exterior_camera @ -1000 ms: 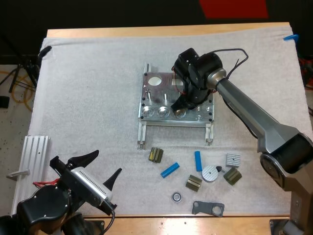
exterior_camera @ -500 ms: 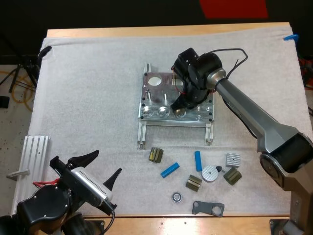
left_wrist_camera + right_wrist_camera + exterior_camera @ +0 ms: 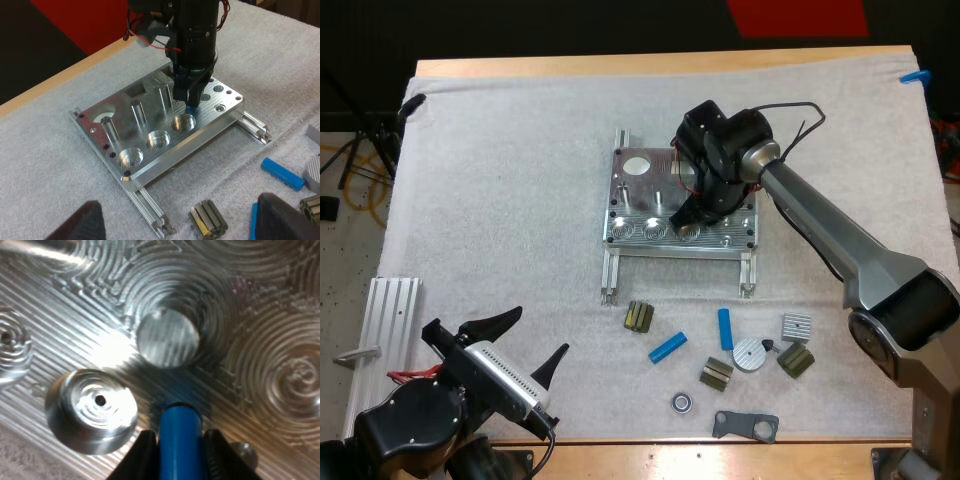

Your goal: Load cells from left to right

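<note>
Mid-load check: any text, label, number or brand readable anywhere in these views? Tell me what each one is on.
None readable. No text, number or label shows on the fixture, the blue cell in the right gripper, the loose cells, the dark parts or the mat.

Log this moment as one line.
right gripper: shut on blue cylinder, over fixture | left gripper: open, holding nothing | pockets seen: empty | mat: two loose blue cylinders
</note>
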Robot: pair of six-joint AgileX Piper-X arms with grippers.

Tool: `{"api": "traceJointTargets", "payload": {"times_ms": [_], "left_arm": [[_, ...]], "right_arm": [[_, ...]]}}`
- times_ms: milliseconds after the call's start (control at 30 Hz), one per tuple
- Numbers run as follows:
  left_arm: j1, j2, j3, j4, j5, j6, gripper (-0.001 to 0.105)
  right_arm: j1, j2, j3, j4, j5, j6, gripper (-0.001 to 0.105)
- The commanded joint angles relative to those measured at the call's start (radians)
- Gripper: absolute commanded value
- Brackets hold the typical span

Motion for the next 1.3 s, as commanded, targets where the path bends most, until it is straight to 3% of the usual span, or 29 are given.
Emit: {"api": "traceJointTargets", "payload": {"times_ms": [0,533,633,700,800,1267], "left_arm": [[-0.006,0.0,-0.003,-0.019,-0.001,-0.012,0.062],[-0.006,0.0,-0.003,-0.019,-0.001,-0.012,0.062],[-0.006,0.0,-0.003,-0.019,-0.001,-0.012,0.062],[-0.006,0.0,-0.003,-0.019,-0.001,-0.012,0.062],[-0.006,0.0,-0.003,-0.019,-0.001,-0.012,0.062],[-0.006,0.0,-0.003,-0.019,-0.001,-0.012,0.062]], "right_arm": [[0.002,0.004,-0.003,0.001,-0.021,-0.01,0.0],[0.002,0.004,-0.003,-0.015,-0.021,-0.003,0.001],[0.002,0.004,-0.003,-0.02,-0.021,-0.003,0.015],[0.002,0.004,-0.003,-0.032,-0.021,-0.003,0.036],[0.002,0.004,-0.003,-0.046,-0.015,-0.003,0.057],[0.002,-0.077,-0.005,-0.043,0.017,-0.003,0.059]]}}
